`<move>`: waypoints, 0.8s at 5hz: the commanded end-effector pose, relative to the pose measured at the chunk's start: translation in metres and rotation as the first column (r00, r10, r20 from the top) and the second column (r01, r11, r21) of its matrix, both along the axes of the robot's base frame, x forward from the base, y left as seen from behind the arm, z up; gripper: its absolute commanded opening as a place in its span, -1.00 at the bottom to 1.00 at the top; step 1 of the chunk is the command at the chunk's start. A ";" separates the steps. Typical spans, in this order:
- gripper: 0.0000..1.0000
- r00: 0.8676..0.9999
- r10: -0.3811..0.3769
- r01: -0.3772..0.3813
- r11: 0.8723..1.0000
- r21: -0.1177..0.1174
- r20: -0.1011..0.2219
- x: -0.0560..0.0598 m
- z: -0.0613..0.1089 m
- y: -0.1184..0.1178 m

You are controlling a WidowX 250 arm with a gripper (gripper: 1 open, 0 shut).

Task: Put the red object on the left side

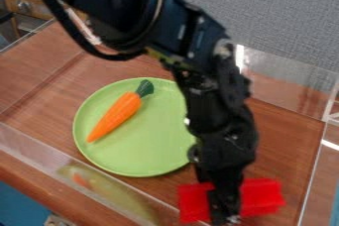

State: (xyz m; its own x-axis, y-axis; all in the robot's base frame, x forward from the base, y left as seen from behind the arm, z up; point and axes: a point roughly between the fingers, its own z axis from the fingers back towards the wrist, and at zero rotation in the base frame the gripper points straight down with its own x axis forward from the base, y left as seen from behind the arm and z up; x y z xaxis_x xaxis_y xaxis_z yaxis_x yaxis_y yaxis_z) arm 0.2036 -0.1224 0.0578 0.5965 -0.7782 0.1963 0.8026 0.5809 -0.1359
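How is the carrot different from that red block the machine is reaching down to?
The carrot is orange with a green top and tapers to a point; the red block is bright red and boxy. The carrot lies untouched on the green plate; the red block sits off the plate on the wooden table, with the pincer shut around it. Both look similarly long.

A single camera is looking down at a slant from in front of and above the wooden table [47, 76], sitting fairly close. The green plate [146, 141] is lying near the frame's centre, the black arm [159, 32] is reaching in from 11 o'clock toward 5 o'clock, and a clear wall [54, 156] is crossing the near edge around 7 o'clock. No second view is sharing this scene.
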 end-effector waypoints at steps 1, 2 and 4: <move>1.00 0.999 0.012 -0.012 1.000 -0.027 0.031 0.016 0.003 -0.008; 1.00 1.000 0.025 -0.025 0.999 -0.029 0.003 0.023 -0.013 -0.011; 1.00 0.998 0.044 -0.045 0.999 -0.029 -0.035 0.027 -0.030 -0.014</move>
